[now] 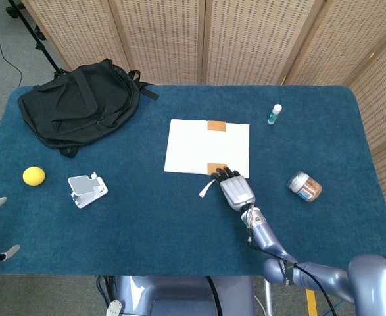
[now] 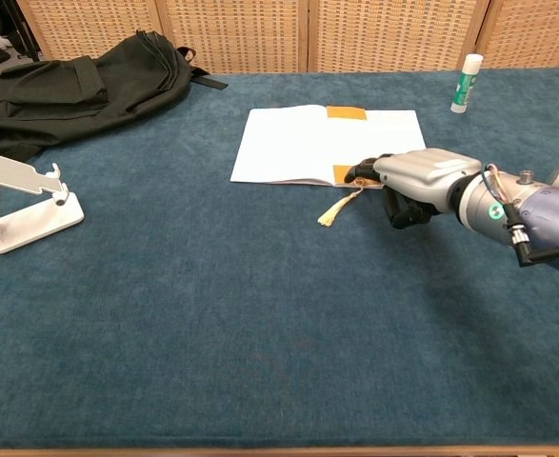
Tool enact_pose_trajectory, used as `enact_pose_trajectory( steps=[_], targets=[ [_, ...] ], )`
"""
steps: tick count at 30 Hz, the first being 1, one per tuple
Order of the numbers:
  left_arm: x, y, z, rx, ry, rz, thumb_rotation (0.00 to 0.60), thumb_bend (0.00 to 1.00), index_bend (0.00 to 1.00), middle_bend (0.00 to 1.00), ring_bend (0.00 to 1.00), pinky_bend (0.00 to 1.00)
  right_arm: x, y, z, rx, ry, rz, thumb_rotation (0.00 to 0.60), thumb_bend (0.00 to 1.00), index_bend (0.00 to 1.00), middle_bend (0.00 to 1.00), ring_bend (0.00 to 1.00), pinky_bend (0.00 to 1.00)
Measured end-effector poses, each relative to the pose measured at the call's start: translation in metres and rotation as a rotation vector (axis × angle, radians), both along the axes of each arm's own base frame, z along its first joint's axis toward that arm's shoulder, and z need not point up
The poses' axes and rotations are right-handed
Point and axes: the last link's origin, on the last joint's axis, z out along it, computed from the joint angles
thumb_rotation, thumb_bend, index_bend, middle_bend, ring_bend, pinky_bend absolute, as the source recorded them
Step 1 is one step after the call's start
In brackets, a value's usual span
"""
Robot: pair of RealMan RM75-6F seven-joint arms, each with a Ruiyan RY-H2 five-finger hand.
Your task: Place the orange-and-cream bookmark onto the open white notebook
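Bookmark (image 2: 342,174) lies at near edge of open notebook (image 1: 199,148), tassel trailing onto bench (image 2: 212,314). Right hand (image 2: 414,178) fingertips rest on it; whether it is pinched cannot be told. Likely thin, light, flexible: hold card end, not tassel

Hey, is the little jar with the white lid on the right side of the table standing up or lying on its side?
Tipped over. In the head view the small white-lidded jar lies on its side on the blue cloth table.

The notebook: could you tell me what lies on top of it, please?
On the notebook, the bookmark's orange end rests at its near edge, the right hand's fingertips covering part; its tassel lies off the page.
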Motion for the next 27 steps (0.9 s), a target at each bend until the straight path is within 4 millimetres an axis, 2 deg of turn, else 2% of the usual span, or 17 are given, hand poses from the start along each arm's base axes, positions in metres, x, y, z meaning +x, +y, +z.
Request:
enact_pose_trajectory(
  steps=[6,12,13,15,16,17,19,20,24,27],
  targets=[
    [0.001,0.0,-0.001,-0.007,0.001,-0.003,0.6,0.0,0.0,0.0,0.0,0.0,0.015,0.003,0.012,-0.012,-0.06,0.032,0.6,1.0,0.11,0.08,0.0,0.16],
    [0.002,-0.003,0.001,0.001,-0.006,-0.011,0.6,0.0,0.0,0.0,0.0,0.0,0.037,0.008,0.047,-0.07,-0.169,0.119,0.6,0.99,0.11,0.07,0.0,0.14],
    [0.001,-0.004,0.002,0.005,-0.009,-0.013,0.6,0.0,0.0,0.0,0.0,0.0,0.037,0.009,0.056,-0.087,-0.192,0.134,0.6,0.88,0.11,0.07,0.0,0.13],
    [0.001,-0.004,0.003,0.009,-0.008,-0.014,0.6,0.0,0.0,0.0,0.0,0.0,0.035,0.012,0.068,-0.11,-0.226,0.155,0.6,0.53,0.09,0.05,0.0,0.1],
    [0.0,-0.005,0.004,0.012,-0.006,-0.014,0.6,0.0,0.0,0.0,0.0,0.0,0.032,0.014,0.076,-0.125,-0.246,0.17,0.6,0.29,0.08,0.03,0.0,0.09],
    [0.0,-0.005,0.004,0.015,-0.004,-0.015,0.6,0.0,0.0,0.0,0.0,0.0,0.028,0.016,0.083,-0.138,-0.259,0.182,0.6,0.14,0.08,0.02,0.0,0.07],
    [0.0,-0.005,0.004,0.019,-0.001,-0.017,0.6,0.0,0.0,0.0,0.0,0.0,0.019,0.022,0.098,-0.17,-0.287,0.213,0.6,0.02,0.08,0.01,0.0,0.04],
    [0.001,-0.006,0.004,0.022,0.001,-0.018,0.6,0.0,0.0,0.0,0.0,0.0,0.015,0.025,0.104,-0.184,-0.299,0.226,0.6,0.0,0.08,0.0,0.0,0.03],
    [0.001,-0.007,0.005,0.047,0.017,-0.023,0.6,0.0,0.0,0.0,0.0,0.0,-0.012,0.04,0.129,-0.256,-0.337,0.252,0.6,0.0,0.08,0.0,0.0,0.0],
    [0.002,-0.008,0.005,0.07,0.025,-0.019,0.6,0.0,0.0,0.0,0.0,0.0,-0.039,0.056,0.148,-0.332,-0.335,0.252,0.6,0.0,0.05,0.0,0.0,0.0]
  ],
)
